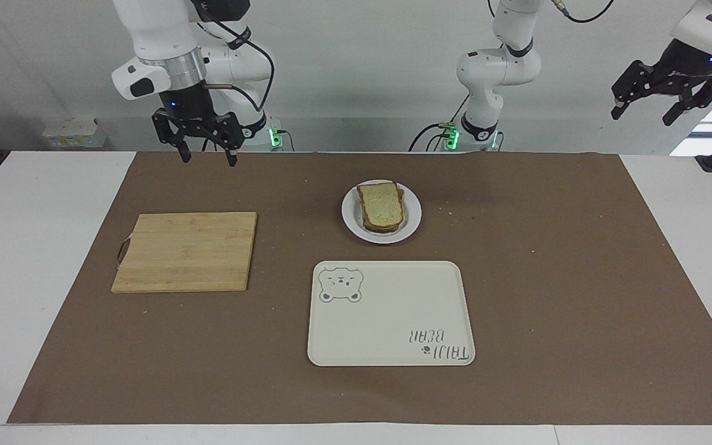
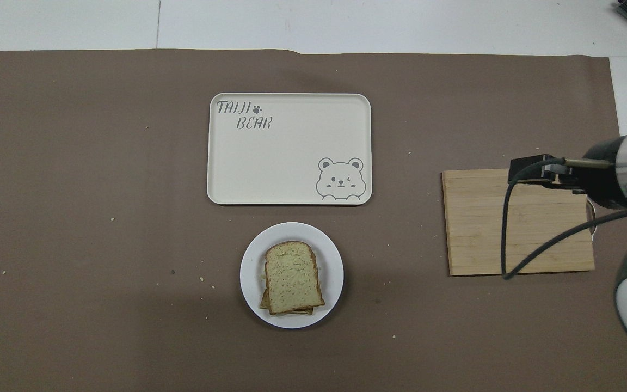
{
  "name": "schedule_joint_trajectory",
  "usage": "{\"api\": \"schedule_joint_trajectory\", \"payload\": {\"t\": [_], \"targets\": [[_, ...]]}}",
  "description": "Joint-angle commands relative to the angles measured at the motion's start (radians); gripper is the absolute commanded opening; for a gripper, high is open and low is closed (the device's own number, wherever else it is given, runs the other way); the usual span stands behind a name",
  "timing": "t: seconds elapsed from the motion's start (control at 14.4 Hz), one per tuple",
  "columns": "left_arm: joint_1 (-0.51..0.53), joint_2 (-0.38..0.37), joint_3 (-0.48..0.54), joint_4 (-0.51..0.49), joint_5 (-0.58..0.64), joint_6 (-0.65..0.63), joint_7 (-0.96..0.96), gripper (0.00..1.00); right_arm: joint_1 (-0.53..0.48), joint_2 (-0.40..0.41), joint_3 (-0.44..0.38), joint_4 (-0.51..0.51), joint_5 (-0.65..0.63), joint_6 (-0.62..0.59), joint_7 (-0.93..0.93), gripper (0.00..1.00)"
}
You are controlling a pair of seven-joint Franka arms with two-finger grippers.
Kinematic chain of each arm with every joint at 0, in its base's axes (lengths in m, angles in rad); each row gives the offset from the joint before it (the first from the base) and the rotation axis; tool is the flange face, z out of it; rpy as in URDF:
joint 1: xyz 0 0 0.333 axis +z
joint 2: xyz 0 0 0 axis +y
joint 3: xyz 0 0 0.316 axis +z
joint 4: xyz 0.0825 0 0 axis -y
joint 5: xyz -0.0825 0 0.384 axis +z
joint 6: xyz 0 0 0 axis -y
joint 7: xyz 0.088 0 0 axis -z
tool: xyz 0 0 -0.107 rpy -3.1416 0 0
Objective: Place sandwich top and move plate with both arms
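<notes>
The sandwich top (image 1: 381, 205) (image 2: 293, 276), a pale speckled slice with a brown crust, lies on top of a stack of bread on the small white plate (image 1: 350, 221) (image 2: 249, 272). The plate stands on the mat near the robots, at mid-table. My right gripper (image 1: 207, 159) hangs open and empty high over the right arm's end of the table, well away from the plate. In the overhead view it partly shows, over the cutting board. My left gripper (image 1: 642, 117) waits open and empty, raised off the left arm's end of the table.
A wooden cutting board (image 1: 186, 251) (image 2: 509, 228) lies toward the right arm's end. A cream tray with a bear drawing (image 1: 390, 315) (image 2: 289, 149) sits farther from the robots than the plate. A brown mat (image 1: 578, 278) with scattered crumbs covers the table.
</notes>
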Motion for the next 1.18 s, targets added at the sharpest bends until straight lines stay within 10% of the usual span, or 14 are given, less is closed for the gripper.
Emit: {"api": "schedule_joint_trajectory", "payload": {"t": [0.0, 1.11], "targets": [[0.009, -0.027, -0.009, -0.033, 0.013, 0.011, -0.001, 1.0, -0.025, 0.021, -0.041, 0.09, -0.023, -0.097, -0.142, 1.0], [0.009, -0.026, -0.009, -0.033, 0.013, 0.009, -0.001, 1.0, -0.059, 0.0, -0.067, 0.041, -0.052, -0.122, -0.282, 1.0]]}}
